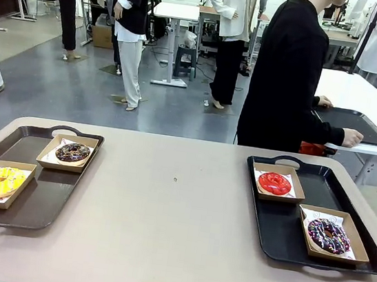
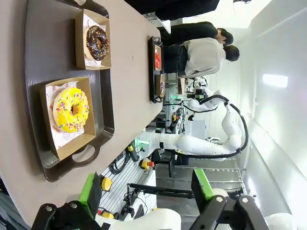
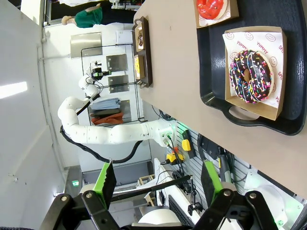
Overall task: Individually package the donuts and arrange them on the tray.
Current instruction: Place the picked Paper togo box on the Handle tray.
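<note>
- Surface (image 1: 179,209): beige, rounded corners, carrying two dark trays set well apart.
- Left tray (image 1: 49,199): dark brown, with handles, at the robot's left side; it holds two shallow cardboard boxes with printed paper liners.
- Yellow donut (image 1: 2,181): sprinkled, lying in the near box of the left tray; seen again in the left wrist view (image 2: 71,109).
- Chocolate donut (image 1: 73,153): brown with sprinkles, lying in the far box of the left tray (image 2: 97,42).
- Right tray (image 1: 281,230): black, with handles, at the robot's right side; it also holds two lined boxes.
- Red donut (image 1: 274,184): glossy, in the far box of the right tray (image 3: 210,6).
- Purple donut (image 1: 328,236): dark with coloured sprinkles, in the near box of the right tray (image 3: 251,75).
- Left hand (image 2: 146,189): green-padded fingers spread wide, nothing between them, off the near edge of the surface.
- Right hand (image 3: 158,179): fingers likewise spread wide and empty, off the surface's edge.
- Person (image 1: 288,71): in black, standing beyond the far edge, turned toward a white table with another dark tray (image 1: 354,124), hands on it.
</note>
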You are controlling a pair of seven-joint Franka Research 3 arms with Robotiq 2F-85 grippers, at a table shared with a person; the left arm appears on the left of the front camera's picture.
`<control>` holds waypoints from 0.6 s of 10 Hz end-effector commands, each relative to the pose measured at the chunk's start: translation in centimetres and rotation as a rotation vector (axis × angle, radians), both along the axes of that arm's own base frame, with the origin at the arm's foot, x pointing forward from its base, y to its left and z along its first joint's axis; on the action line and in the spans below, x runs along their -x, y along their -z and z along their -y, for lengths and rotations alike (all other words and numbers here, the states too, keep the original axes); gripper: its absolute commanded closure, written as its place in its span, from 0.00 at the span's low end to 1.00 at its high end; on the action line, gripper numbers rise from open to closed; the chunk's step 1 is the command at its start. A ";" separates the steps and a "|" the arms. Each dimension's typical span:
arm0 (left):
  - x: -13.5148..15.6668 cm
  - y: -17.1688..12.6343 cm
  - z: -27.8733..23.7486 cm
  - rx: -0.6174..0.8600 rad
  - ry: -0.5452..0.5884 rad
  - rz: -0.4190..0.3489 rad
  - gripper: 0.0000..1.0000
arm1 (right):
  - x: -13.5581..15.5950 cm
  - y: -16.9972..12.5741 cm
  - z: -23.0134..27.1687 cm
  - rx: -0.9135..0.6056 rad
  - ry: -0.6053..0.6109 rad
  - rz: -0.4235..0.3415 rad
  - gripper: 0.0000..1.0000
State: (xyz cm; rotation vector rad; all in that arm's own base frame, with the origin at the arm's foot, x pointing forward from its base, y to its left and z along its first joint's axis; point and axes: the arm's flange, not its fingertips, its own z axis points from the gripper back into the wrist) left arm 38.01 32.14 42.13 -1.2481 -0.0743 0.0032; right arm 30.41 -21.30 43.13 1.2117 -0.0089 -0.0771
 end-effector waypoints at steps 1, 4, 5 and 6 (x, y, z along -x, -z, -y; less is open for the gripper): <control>0.1 -0.1 -0.1 -0.004 -0.006 -0.009 0.02 | 0.2 0.0 0.0 0.005 -0.003 -0.004 0.06; 0.1 -0.1 -0.1 -0.004 -0.006 -0.009 0.02 | 0.2 0.0 0.0 0.005 -0.003 -0.004 0.06; 0.1 -0.1 -0.1 -0.004 -0.006 -0.009 0.02 | 0.2 0.0 0.0 0.005 -0.003 -0.004 0.06; 0.1 -0.1 -0.1 -0.004 -0.006 -0.009 0.02 | 0.2 0.0 0.0 0.005 -0.003 -0.004 0.06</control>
